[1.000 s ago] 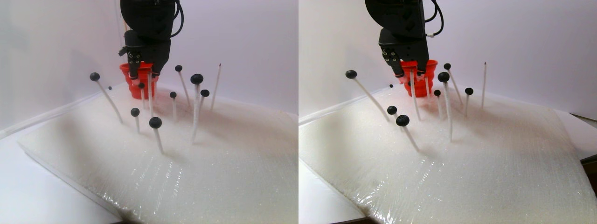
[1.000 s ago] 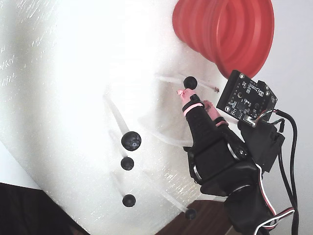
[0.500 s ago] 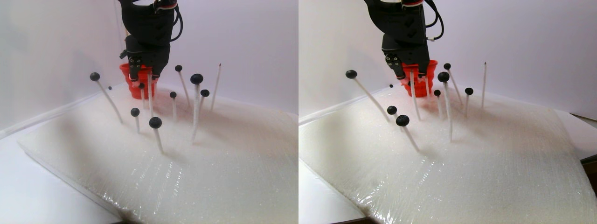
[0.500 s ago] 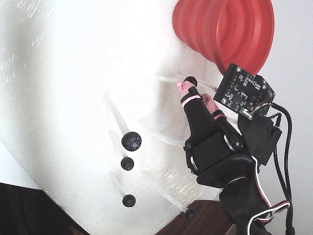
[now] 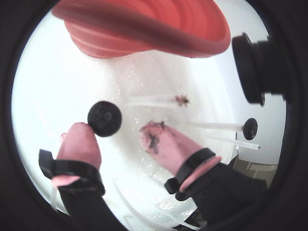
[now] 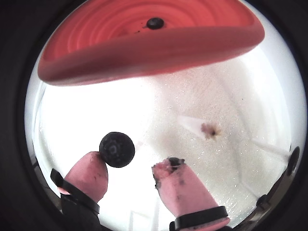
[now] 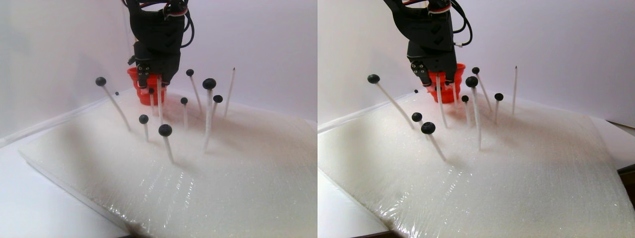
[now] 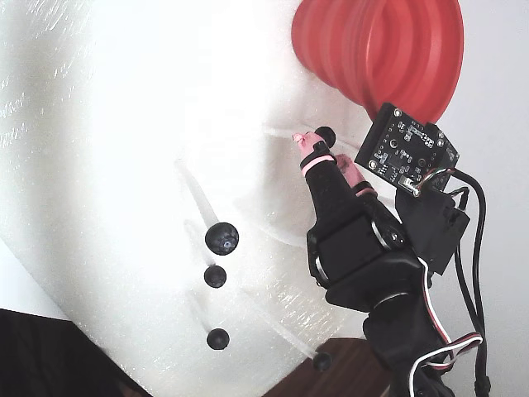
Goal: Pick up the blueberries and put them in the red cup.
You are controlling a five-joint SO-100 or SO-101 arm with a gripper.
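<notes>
A fisheye close-up looked past two pink-tipped gripper [image 6: 132, 171] fingers toward a white, glittery foam surface [image 6: 159, 110]. The fingers stood apart, with a dark round blueberry [image 6: 117, 149] touching the left fingertip [image 6: 89, 171] and clear of the stained right one [image 6: 175, 183]. The red cup [image 6: 144, 53] filled the top, one small berry [image 6: 155, 22] lying inside it. A white stick with a stained tip [image 6: 210, 129] lay to the right.

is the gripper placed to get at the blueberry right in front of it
Probably yes: the blueberry sits between the open gripper fingers, touching or nearly touching the left pink fingertip in both wrist views, with nothing between them.
</notes>
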